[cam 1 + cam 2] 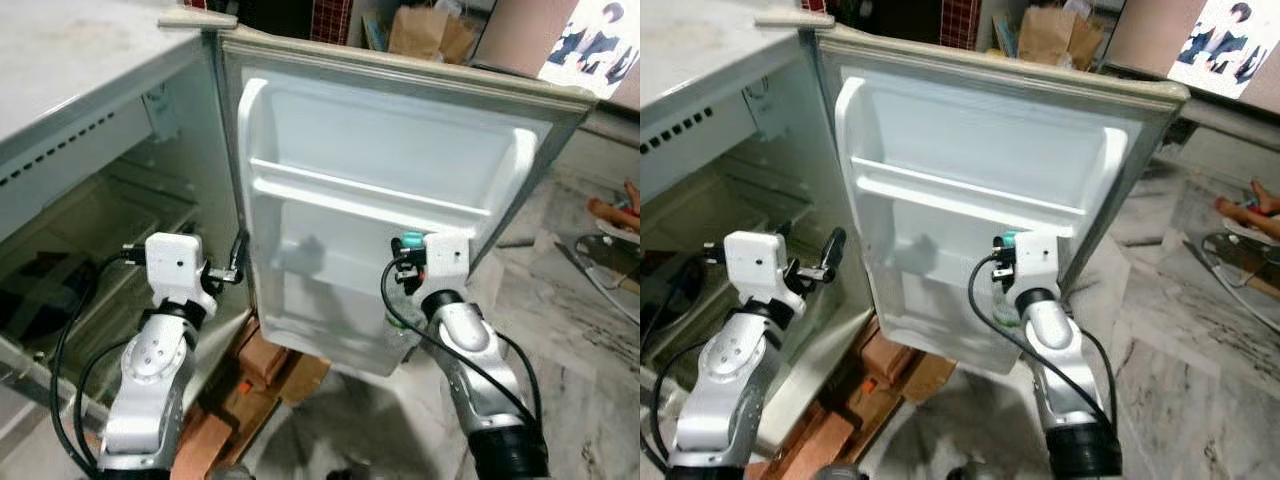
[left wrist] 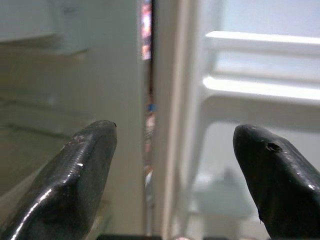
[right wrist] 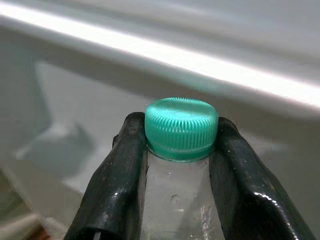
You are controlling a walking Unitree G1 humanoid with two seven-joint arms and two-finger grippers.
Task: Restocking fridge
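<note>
The fridge stands open, its white door [image 1: 380, 140] swung out in front of me with a rail shelf [image 1: 370, 195] across it. A clear plastic bottle [image 1: 1005, 305] with a teal cap [image 3: 181, 127] is upright against the door's lower compartment. My right gripper [image 1: 408, 262] is shut on the bottle's neck just under the cap. My left gripper [image 1: 236, 258] is open with nothing between its fingers [image 2: 85, 165]. It is held at the door's hinge edge, between the door and the fridge cavity [image 1: 90, 230].
Brown bricks and cardboard [image 1: 265, 360] lie on the floor under the door. A person's foot [image 1: 612, 210] and a metal stand rest on the marble floor at the right. Paper bags [image 1: 430, 30] sit behind the door. The fridge's grey top [image 1: 70, 50] is at my left.
</note>
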